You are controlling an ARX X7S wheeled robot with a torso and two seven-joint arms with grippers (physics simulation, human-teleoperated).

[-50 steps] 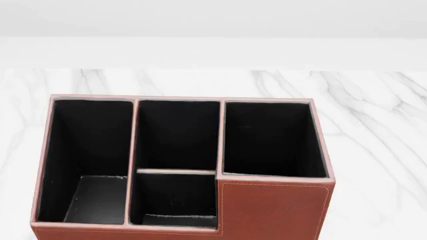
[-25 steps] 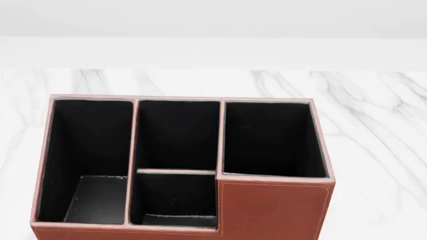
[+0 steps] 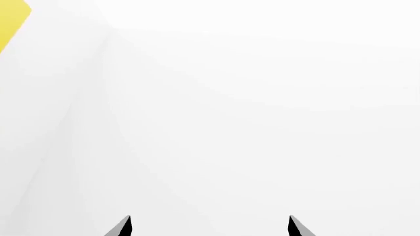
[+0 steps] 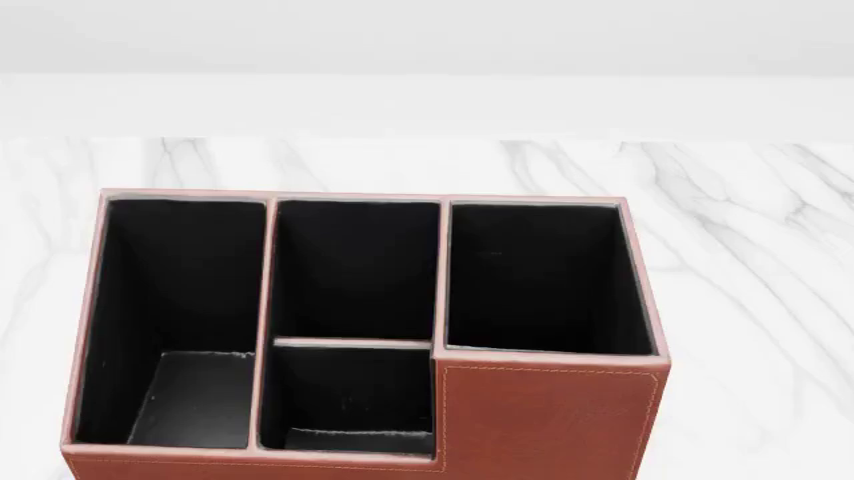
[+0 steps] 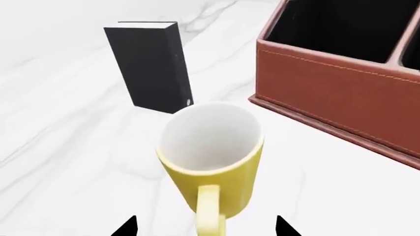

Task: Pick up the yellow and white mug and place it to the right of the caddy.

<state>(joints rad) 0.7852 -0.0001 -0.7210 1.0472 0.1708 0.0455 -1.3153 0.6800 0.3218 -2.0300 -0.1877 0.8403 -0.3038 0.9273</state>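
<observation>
Four black-lined compartments fill your head view, all of them in the caddy (image 4: 547,420) — three along the far side and a shorter one in front of the middle. The two left ones show only bare black floor; the depths of the other two are too dark for you to read. The caddy sits on the marble table (image 4: 747,200), with its taller corner section at your near right.

Your right wrist camera looks down into the mug (image 5: 211,157): it stands upright on the marble, white inside with nothing in it, its handle pointing back toward the camera. The right gripper (image 5: 205,227) has its two dark tips spread wide, one on each side of the handle, gripping nothing. A black book (image 5: 152,66) lies beyond the mug, and the caddy's stitched wall is near the mug, not touching it.

Your left gripper (image 3: 208,226) is parted too — tips well apart over plain white, holding nothing.
</observation>
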